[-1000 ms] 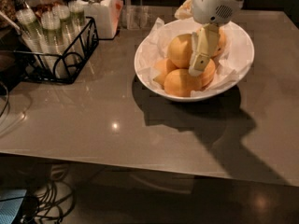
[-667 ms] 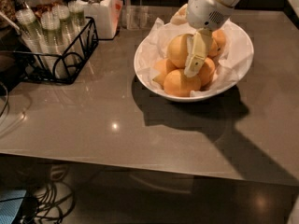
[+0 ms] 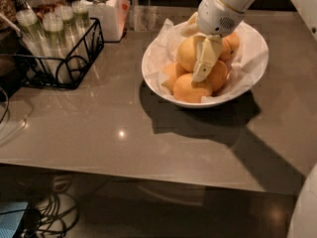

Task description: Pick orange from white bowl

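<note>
The white bowl [image 3: 151, 78] stands on a grey-brown surface [image 3: 99, 133], lined with crumpled white paper [image 3: 250, 58] that rises above its rim at the back left. Inside lies a pile of citrus fruit. The orange [image 3: 186, 52], rounder and paler than the rest, sits at the top of the pile, left of the bowl's middle. A flatter yellow-orange fruit [image 3: 190, 90] lies below it at the bowl's near edge, and a deeper orange fruit [image 3: 218, 76] lies to the right.

The tool [image 3: 204, 58] reaches down into the bowl from its white arm housing [image 3: 218, 14] above the far rim. Its cream-coloured end lies against the right side of the orange, between that fruit and the deeper orange one. The tool is spread, not pinching the fruit.

Left of the bowl, well apart, stands a black wire rack [image 3: 74, 63] holding lidded clear cups [image 3: 52, 26]. A white lidded jar [image 3: 101, 9] stands behind it.
</note>
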You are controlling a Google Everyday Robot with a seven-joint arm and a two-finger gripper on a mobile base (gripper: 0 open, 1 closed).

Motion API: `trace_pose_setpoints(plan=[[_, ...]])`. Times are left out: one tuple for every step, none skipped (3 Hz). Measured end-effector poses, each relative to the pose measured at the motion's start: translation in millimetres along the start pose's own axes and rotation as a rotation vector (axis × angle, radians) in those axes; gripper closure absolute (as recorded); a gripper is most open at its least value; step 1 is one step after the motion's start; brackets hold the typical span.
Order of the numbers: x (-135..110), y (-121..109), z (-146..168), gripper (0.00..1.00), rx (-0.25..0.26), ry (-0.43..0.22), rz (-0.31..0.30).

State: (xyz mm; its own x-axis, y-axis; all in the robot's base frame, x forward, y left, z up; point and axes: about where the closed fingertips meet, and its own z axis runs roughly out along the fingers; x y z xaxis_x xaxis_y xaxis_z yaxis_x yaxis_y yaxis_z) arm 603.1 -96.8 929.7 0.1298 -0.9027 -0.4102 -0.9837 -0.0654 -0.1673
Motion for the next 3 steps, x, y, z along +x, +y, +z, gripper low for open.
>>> trace_pose_setpoints(plan=[[0.0,0.0,0.0,0.29,0.000,0.000,0.000],[0.0,0.0,0.0,0.52,0.000,0.000,0.000],[0.0,0.0,0.0,0.76,0.000,0.000,0.000]])
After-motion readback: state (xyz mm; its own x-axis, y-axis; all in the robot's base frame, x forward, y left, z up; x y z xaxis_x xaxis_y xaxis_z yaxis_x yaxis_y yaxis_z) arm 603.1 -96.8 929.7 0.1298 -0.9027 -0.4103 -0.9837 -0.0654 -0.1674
